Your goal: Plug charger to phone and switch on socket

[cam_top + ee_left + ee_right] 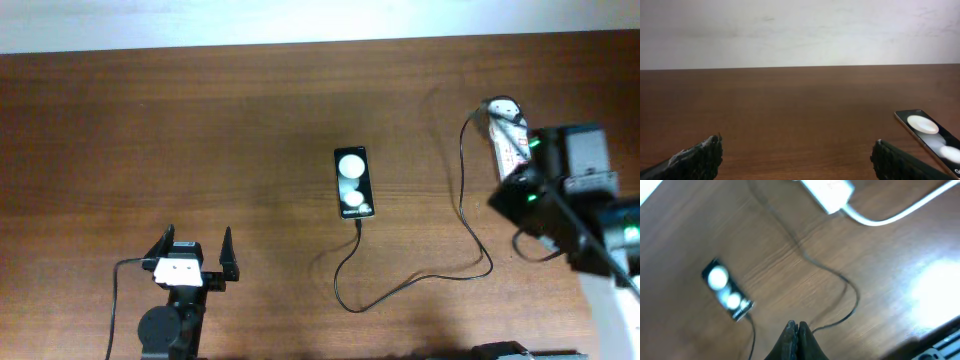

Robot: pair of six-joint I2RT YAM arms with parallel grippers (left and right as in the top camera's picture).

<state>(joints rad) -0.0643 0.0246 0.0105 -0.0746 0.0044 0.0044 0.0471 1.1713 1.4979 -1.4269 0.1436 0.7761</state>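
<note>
The black phone (353, 183) lies mid-table with two white round patches on its face. It also shows in the left wrist view (928, 133) and the right wrist view (727, 296). The thin black charger cable (420, 282) runs from the phone's near end in a loop to its white plug head (502, 108) in the white socket strip (512, 145) at the right. My left gripper (197, 255) is open and empty at the front left; its fingers frame bare table (796, 159). My right gripper (796, 328) is shut on nothing above the cable, near the socket (830, 192).
The socket's thick white cord (900, 210) curves off to the right. The table's far edge meets a pale wall (800, 30). The right arm's body (570, 200) covers the strip's near end.
</note>
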